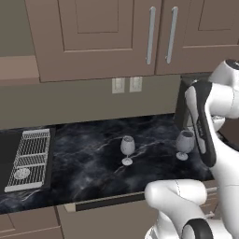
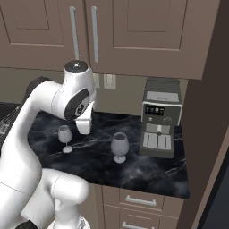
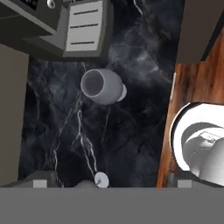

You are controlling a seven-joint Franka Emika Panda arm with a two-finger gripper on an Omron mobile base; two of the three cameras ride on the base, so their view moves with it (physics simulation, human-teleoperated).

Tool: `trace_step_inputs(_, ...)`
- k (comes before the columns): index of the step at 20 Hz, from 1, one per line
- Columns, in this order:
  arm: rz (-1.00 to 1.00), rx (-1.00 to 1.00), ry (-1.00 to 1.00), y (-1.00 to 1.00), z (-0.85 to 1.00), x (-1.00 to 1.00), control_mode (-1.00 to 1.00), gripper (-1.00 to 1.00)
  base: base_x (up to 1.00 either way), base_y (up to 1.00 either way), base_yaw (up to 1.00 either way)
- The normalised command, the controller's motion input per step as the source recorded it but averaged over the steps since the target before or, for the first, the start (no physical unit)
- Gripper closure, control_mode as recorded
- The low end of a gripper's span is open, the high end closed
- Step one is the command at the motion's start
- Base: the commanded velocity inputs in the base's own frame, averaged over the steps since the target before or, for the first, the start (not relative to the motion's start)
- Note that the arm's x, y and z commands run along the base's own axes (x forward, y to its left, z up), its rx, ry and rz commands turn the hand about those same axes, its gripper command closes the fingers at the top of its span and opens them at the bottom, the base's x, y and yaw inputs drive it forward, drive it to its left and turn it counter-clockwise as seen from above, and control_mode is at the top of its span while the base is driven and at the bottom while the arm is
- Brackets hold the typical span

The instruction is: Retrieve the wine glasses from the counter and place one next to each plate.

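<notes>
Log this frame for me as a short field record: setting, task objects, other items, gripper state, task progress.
setting: black marble counter under taupe wall cabinets
glass one: wine glass upright, mid-counter
glass two: second wine glass upright, standing nearer the coffee machine
other: ribbed drainer at the counter's left end
gripper: open, above the counter, holding nothing
progress: both glasses on the counter, neither picked up yet

Taupe wall cabinets (image 1: 98,32) w/ long silver handles (image 1: 150,35); beige backsplash w/ two outlets (image 1: 126,85). Grey coffee machine (image 2: 159,117) at rt — wood floor (image 3: 197,83) below, probably plank.
</notes>
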Motion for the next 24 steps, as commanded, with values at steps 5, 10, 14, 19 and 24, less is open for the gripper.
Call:
trace_step_inputs(5,-0.14,0.46,-0.15,-0.15,-0.43,0.00,-1.00,-1.00,0.00,0.00,0.00)
trace_step_inputs(10,-0.22,0.47,-0.06,-0.13,-0.41,0.00,-1.00,-1.00,0.00,0.00,0.00)
trace_step_inputs(14,-0.37,0.51,-0.04,-0.07,-0.44,0.00,-1.00,-1.00,0.00,0.00,0.00)
trace_step_inputs(19,-0.29,0.35,-0.03,-0.24,-0.21,0.00,-1.00,-1.00,0.00,0.00,0.00)
trace_step_inputs(24,-0.21,0.18,-0.03,-0.23,-0.36,0.00,-1.00,-1.00,0.00,0.00,0.00)
